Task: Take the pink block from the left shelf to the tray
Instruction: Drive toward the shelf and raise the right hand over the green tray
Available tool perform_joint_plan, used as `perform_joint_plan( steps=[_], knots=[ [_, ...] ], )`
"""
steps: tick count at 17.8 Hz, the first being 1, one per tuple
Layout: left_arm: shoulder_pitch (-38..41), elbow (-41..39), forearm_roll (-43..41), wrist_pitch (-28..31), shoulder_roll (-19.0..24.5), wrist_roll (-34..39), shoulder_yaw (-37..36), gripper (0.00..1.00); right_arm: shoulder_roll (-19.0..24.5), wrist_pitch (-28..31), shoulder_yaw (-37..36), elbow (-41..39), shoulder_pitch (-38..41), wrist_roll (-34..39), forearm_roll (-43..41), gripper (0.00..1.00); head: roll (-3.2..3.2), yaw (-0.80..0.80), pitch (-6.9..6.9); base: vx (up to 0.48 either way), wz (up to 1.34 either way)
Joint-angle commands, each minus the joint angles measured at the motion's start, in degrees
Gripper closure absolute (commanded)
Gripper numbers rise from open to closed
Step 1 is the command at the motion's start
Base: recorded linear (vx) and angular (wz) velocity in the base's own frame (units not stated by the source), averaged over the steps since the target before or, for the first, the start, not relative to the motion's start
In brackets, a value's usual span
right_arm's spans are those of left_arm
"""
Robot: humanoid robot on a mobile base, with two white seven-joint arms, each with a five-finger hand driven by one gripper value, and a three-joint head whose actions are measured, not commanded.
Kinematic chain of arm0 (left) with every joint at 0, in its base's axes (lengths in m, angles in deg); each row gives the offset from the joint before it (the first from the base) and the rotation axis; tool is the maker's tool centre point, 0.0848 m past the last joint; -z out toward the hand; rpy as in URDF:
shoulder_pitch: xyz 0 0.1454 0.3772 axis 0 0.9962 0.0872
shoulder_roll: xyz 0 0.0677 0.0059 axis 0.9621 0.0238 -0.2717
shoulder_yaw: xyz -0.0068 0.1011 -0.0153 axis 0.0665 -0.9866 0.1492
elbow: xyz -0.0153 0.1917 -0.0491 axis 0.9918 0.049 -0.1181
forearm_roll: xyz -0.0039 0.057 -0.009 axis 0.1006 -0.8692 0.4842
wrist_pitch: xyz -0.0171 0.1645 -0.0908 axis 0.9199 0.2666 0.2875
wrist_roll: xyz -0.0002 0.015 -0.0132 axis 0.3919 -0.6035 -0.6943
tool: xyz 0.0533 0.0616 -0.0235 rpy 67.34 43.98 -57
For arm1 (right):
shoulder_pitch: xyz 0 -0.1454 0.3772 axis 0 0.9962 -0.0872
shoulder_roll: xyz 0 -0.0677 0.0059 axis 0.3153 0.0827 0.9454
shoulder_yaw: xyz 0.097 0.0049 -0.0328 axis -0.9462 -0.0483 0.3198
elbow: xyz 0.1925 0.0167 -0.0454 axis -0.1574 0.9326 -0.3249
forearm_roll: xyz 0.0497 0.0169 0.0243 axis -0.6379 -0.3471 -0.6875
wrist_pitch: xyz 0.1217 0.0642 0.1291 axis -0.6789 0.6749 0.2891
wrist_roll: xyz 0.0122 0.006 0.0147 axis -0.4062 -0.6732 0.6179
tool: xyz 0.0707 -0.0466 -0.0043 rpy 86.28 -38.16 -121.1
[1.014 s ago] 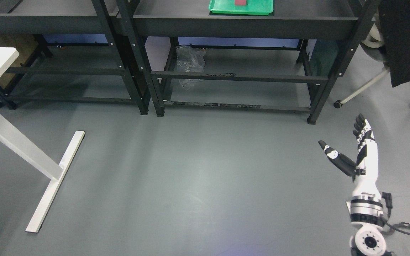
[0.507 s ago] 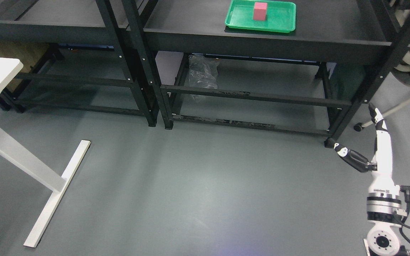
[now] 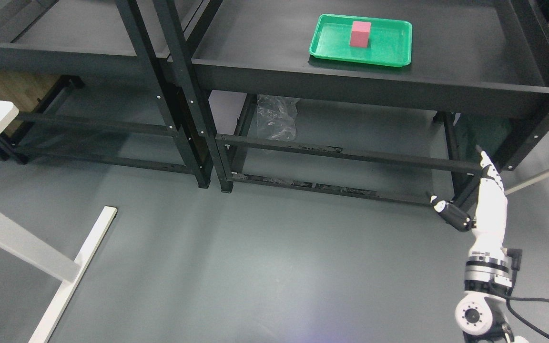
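My right hand (image 3: 486, 205) hangs low over the floor, fingers straight and thumb splayed, holding nothing — the small pink cuboid block (image 3: 360, 34) stands upright in the shallow green plastic tray (image 3: 389, 52) on the black metal shelf (image 3: 470, 66), well up and left of it.

No readable text, label, brand, number or sign shows on anything in view

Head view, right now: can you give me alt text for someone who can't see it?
A pink block stands in a green tray on a black shelf. The robot's right hand hangs open and empty at lower right, above the grey floor.
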Motion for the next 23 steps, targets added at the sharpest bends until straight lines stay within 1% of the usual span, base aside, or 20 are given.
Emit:
perform_joint_plan(
  steps=[1, 12, 14, 17, 23],
  knots=[
    [-1.7, -1.0, 0.0, 0.0, 1.0, 0.0, 0.0, 0.00, 2.3, 0.9, 6.5, 0.0, -0.5, -0.5, 46.2, 0.02, 0.00, 0.00, 0.00, 0.254, -0.01],
    [-1.7, -1.0, 0.0, 0.0, 1.0, 0.0, 0.0, 0.00, 2.3, 0.2, 7.4, 0.0, -3.0, -1.6, 46.3, 0.01, 0.00, 0.00, 0.00, 0.267, 0.03],
    [-1.8, -1.0, 0.0, 0.0, 1.0, 0.0, 0.0, 0.00, 2.3, -0.4, 7.6, 0.0, -3.4, -3.8, 46.2, 0.01, 0.00, 0.00, 0.00, 0.253, 0.06],
    [-1.7, -1.0, 0.0, 0.0, 1.0, 0.0, 0.0, 0.00, 2.3, -0.5, 8.7, 0.0, -3.7, -9.9, 46.1, 0.01, 0.00, 0.00, 0.00, 0.281, 0.05],
    [-1.8, -1.0, 0.0, 0.0, 1.0, 0.0, 0.0, 0.00, 2.3, -0.6, 10.0, 0.1, -4.3, -9.3, 45.8, 0.01, 0.00, 0.00, 0.00, 0.285, 0.01]
  ],
)
